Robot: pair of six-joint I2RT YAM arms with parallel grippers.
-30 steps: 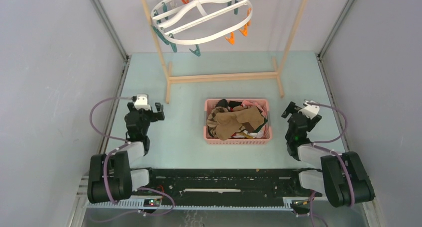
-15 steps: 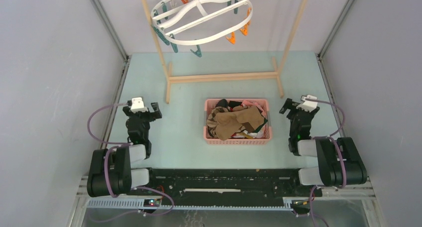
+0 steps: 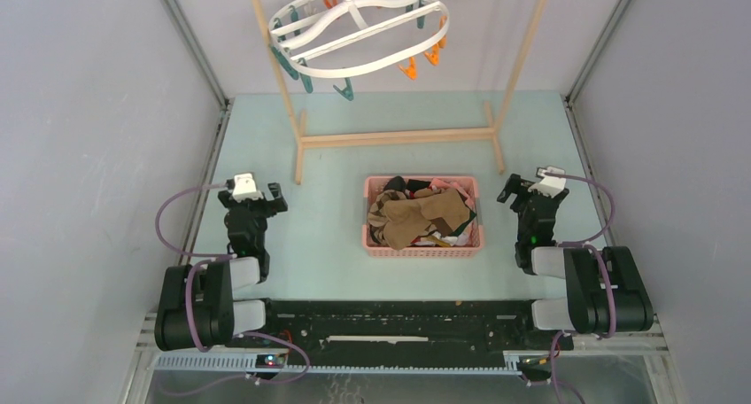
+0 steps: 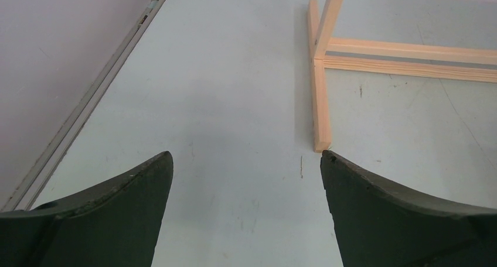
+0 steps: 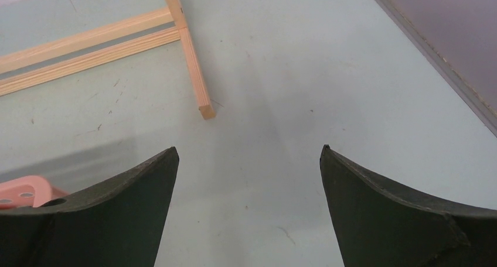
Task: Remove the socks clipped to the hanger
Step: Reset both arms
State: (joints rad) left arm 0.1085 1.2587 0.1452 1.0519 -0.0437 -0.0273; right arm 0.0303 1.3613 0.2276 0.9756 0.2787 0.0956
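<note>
From above, the hanger (image 3: 363, 67) hangs from the wooden rack (image 3: 398, 138) at the far end of the table (image 3: 328, 244), its teal and orange clothespins (image 3: 345, 89) dangling. The socks (image 3: 423, 213) lie heaped in a pink basket (image 3: 423, 252) mid-table. The left gripper (image 3: 255, 200) sits well to its left and the right gripper (image 3: 531, 200) just to its right, both low and well short of the hanger.

In the left wrist view, the left gripper (image 4: 246, 153) is spread wide with nothing in it. The rack's foot (image 4: 320, 109) lies ahead.

In the right wrist view, the right gripper (image 5: 249, 149) is likewise spread wide and bare. A basket corner (image 5: 20, 191) shows at left.
</note>
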